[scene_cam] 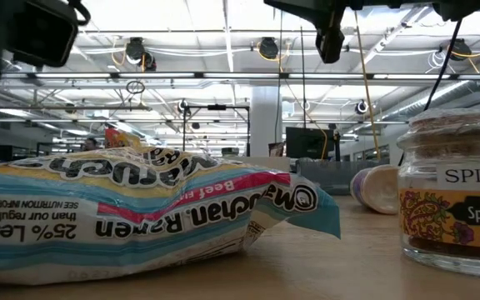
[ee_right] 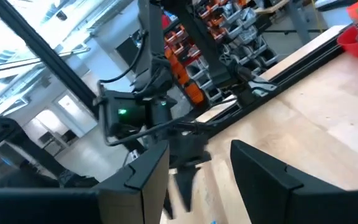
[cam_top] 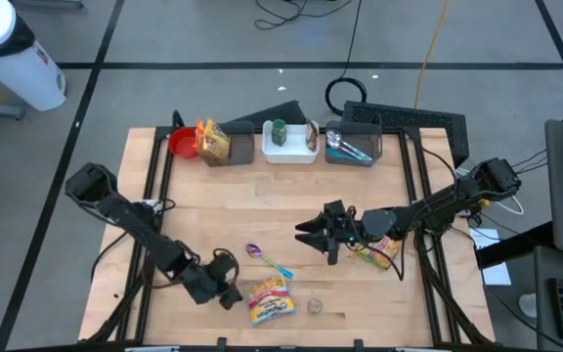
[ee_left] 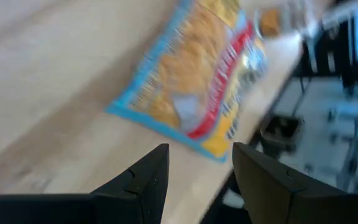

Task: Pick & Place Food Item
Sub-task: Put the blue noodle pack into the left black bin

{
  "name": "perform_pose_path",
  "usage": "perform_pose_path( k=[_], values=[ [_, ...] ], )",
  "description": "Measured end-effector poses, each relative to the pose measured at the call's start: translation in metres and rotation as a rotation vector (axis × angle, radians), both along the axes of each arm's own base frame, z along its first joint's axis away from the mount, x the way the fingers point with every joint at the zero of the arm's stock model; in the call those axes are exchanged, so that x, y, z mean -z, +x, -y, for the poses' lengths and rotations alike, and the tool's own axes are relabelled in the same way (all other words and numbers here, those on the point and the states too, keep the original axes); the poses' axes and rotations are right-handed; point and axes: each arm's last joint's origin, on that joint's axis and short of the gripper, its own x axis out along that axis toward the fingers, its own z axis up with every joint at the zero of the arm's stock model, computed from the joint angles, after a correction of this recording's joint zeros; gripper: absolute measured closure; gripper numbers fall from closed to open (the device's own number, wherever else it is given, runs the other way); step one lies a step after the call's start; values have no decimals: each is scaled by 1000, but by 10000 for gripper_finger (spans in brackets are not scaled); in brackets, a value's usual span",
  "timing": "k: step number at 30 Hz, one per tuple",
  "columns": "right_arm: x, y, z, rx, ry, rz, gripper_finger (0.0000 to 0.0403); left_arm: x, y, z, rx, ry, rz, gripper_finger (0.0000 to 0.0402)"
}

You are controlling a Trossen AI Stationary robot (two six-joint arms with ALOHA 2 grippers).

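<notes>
A: From above, how far along?
B: Early, I'd judge. The ramen packet (cam_top: 270, 300) lies near the front edge, unlifted; the left gripper (cam_top: 229, 294) sits just beside it. The right gripper (cam_top: 313, 234) waits mid-table.
A: Left wrist view?
B: Fingers (ee_left: 148, 177) spread, empty, the packet just ahead.
A: Right wrist?
B: Spread too, holding nothing.

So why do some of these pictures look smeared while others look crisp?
The left wrist view is motion-blurred: the yellow and blue ramen packet streaks across the wooden table. The right wrist view is much crisper, with the fingers sharp at its bottom edge. The low view is sharp on the glass spice jar, with bright ceiling lights glaring behind. The high view is evenly lit and clear.
</notes>
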Motion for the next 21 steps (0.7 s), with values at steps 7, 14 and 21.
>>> perform_pose_path(
  k=[7,14,21],
  values=[
    [0,0,-4,-130,1,2,238,13,-3,-14,-118,45,-124,215],
    [-1,-1,-7,-225,13,8,238,31,-9,-21,-130,-37,-30,215],
    [-1,-1,-7,-233,20,6,238,41,-18,-25,-114,-35,-32,215]
  ],
)
